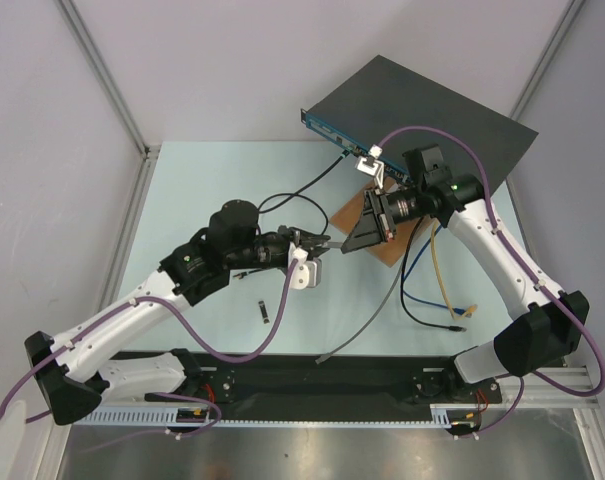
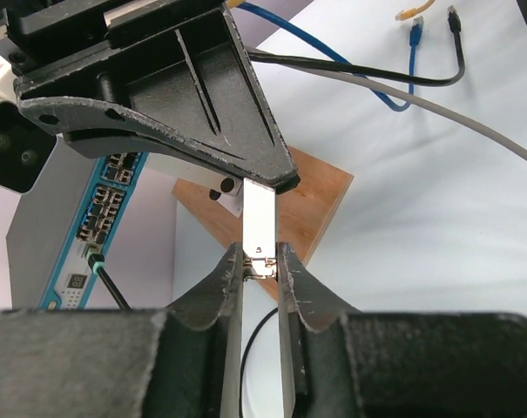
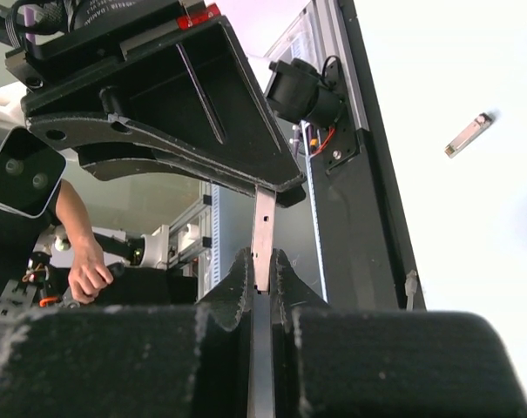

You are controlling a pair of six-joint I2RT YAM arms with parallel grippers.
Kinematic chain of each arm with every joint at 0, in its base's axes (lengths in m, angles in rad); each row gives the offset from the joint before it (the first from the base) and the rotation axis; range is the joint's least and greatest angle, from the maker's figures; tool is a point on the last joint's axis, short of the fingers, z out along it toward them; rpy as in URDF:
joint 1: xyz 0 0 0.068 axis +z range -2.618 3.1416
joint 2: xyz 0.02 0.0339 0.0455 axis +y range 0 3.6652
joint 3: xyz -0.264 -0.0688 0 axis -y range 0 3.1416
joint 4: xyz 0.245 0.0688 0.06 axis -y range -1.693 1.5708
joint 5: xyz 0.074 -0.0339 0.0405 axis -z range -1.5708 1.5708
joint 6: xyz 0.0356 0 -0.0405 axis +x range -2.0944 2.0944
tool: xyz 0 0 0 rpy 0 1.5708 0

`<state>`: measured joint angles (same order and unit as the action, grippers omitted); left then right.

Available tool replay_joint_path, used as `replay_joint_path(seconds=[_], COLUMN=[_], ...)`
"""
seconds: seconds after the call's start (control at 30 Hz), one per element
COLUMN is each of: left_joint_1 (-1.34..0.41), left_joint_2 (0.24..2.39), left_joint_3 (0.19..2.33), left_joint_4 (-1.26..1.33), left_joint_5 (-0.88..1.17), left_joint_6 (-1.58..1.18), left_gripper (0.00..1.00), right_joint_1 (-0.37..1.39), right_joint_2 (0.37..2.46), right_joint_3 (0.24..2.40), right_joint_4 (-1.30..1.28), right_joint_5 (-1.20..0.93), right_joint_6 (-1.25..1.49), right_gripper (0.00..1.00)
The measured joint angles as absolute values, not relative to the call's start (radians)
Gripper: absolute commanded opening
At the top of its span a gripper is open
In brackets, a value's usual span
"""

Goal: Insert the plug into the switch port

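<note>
The switch is a flat black box at the back right, and its blue socket face points front-left. It also shows at the left of the left wrist view. The plug is a slim silver module held above the table between both grippers. My left gripper is shut on one end. My right gripper is shut on the other end. In the top view the two grippers meet tip to tip, left and right, in front of the switch and apart from it.
A brown wooden board lies under the right gripper. A second silver module lies on the table front-left. Blue, yellow, black and grey cables trail at the right. A black cable is plugged into the switch face.
</note>
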<state>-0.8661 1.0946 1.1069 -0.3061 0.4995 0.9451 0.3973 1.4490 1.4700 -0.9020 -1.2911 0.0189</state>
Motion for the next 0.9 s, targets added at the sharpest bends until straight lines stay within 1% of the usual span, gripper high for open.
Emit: replay_joint_path(seconds=[0.03,0.07,0.1,0.13,0.17,0.23,0.43,0.63,0.8,0.9], left_joint_1=[-0.867,-0.867,-0.867,-0.868,-0.869,-0.875,-0.877,-0.877,-0.878,-0.891], left_joint_2=[1.095,1.095,1.097,1.102,1.108,1.131,1.213,1.313,1.495,1.567], left_joint_3=[1.107,1.107,1.108,1.110,1.114,1.129,1.225,1.359,1.603,1.671], left_joint_4=[-0.306,-0.306,-0.306,-0.305,-0.307,-0.307,-0.338,-0.374,-0.484,-0.503], left_joint_5=[0.499,0.498,0.494,0.491,0.489,0.473,0.418,0.314,0.191,0.095], left_joint_6=[0.944,0.943,0.941,0.933,0.919,0.874,0.635,0.359,0.119,0.039], left_gripper=[0.00,0.00,0.00,0.00,0.01,0.00,0.00,0.00,0.00,0.00], right_joint_1=[0.397,0.397,0.397,0.395,0.391,0.376,0.266,0.123,-0.154,-0.321], right_joint_2=[1.449,1.449,1.449,1.449,1.449,1.449,1.440,1.338,1.250,1.214], right_joint_3=[1.470,1.470,1.470,1.470,1.471,1.480,1.612,1.636,1.623,1.597], right_joint_4=[-0.900,-0.899,-0.898,-0.896,-0.891,-0.882,-0.802,-0.677,-0.578,-0.547], right_joint_5=[-1.290,-1.288,-1.285,-1.279,-1.268,-1.246,-1.134,-1.009,-0.929,-0.912], right_joint_6=[0.020,0.024,0.031,0.036,0.041,0.051,0.119,0.202,0.302,0.351], right_gripper=[0.03,0.26,0.40,0.51,0.69,0.80,0.91,0.98,1.00,1.00])
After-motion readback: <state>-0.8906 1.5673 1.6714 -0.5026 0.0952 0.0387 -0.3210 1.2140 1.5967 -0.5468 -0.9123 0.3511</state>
